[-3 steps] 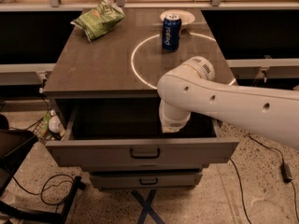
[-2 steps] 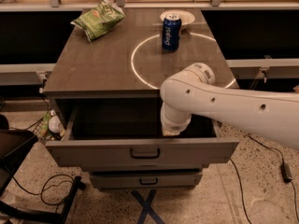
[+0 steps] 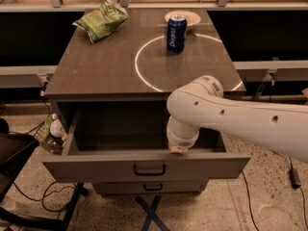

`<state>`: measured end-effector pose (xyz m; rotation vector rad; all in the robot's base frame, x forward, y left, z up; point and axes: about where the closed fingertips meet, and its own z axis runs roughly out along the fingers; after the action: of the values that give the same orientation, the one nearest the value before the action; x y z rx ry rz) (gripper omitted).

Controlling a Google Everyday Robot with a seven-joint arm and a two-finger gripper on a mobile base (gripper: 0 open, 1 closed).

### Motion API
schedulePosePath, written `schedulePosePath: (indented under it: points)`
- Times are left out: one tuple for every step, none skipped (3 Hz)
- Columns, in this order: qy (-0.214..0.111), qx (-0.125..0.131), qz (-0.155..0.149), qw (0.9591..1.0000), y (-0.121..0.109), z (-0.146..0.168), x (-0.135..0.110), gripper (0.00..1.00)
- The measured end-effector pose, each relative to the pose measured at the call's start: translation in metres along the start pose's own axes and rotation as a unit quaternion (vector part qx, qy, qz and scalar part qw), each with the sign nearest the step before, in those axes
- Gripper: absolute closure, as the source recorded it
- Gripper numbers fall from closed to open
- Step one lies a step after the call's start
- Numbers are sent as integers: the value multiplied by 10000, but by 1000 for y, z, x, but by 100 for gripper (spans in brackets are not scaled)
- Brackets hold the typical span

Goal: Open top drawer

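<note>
I am seeing the wide grey top drawer (image 3: 96,167) standing pulled out, the gripper (image 3: 179,148) of the white arm (image 3: 240,120) hanging just behind its front; clenched or released, I cannot tell. Retracting carelessly risks snagging that front.

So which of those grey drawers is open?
The top grey drawer with the wide flat front: it is pulled out, showing its deep box. The smaller grey drawer front below sits shut. The gripper hangs just inside the open one's front.
</note>
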<state>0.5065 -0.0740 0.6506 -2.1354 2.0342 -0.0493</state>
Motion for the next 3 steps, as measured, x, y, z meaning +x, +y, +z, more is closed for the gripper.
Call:
schedulePosePath:
  points:
    - [-25, -165, -38, 9999, 36, -9, -5, 100]
    - [-63, -327, -124, 9994, 76, -19, -14, 100]
    - [-154, -573, -244, 9979, 113, -23, -27, 100]
